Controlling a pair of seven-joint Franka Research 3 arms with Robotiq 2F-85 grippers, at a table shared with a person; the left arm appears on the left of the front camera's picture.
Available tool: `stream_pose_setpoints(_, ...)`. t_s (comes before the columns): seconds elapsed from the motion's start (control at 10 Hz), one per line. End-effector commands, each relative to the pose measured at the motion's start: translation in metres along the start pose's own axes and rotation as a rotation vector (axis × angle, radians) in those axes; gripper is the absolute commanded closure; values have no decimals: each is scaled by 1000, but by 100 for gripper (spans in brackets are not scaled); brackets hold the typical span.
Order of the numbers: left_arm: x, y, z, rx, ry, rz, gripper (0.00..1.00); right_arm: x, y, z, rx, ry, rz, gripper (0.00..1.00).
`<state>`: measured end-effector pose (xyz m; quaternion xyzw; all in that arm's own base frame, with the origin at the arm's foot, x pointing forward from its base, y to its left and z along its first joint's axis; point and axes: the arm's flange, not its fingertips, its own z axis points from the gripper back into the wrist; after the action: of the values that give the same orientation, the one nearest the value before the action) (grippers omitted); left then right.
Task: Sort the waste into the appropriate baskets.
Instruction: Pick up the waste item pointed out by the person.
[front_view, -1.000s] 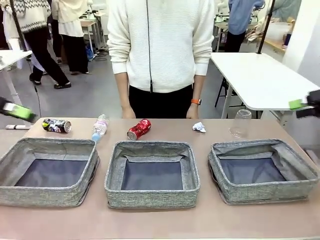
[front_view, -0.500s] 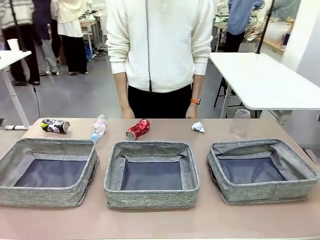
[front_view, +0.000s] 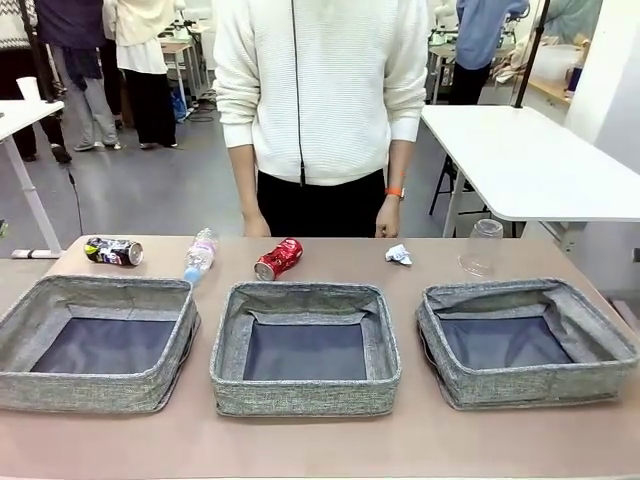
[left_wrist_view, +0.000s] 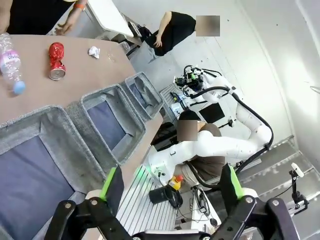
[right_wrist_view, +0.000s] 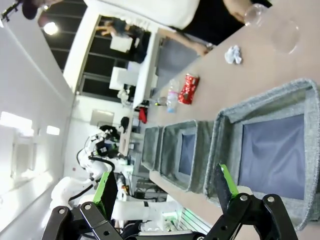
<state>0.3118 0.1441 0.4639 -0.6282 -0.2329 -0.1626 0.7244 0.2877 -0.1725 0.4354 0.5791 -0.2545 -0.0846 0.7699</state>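
Along the table's far side lies the waste: a dark printed can (front_view: 113, 251), a clear bottle (front_view: 200, 255) with a blue cap, a crushed red can (front_view: 278, 258), a white paper ball (front_view: 398, 254) and a clear cup (front_view: 482, 246). Three grey fabric baskets stand in a row in front of it: left (front_view: 95, 392), middle (front_view: 305, 396) and right (front_view: 530, 386). All three look empty. My left gripper (left_wrist_view: 171, 182) hangs open, high off the left basket (left_wrist_view: 35, 125). My right gripper (right_wrist_view: 165, 189) is open out past the front view's right edge.
A person in a white sweater stands at the far edge, with hands (front_view: 388, 222) resting near the table rim. A white table (front_view: 520, 160) stands behind on the right. Bare tabletop runs in front of the baskets.
Both grippers, at the front view's left and right edges a second ago, have drawn back out past those edges. The waste and baskets have not moved.
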Motion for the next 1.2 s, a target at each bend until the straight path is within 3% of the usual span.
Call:
stream_pose_setpoints(0.0, 1, 3, 0, -16, -19, -23, 0, 4, 3, 1, 19, -28, 31, 0)
stream_pose_setpoints(1.1, 1, 3, 0, -16, -19, -23, 0, -1, 3, 2, 1, -16, 1, 0)
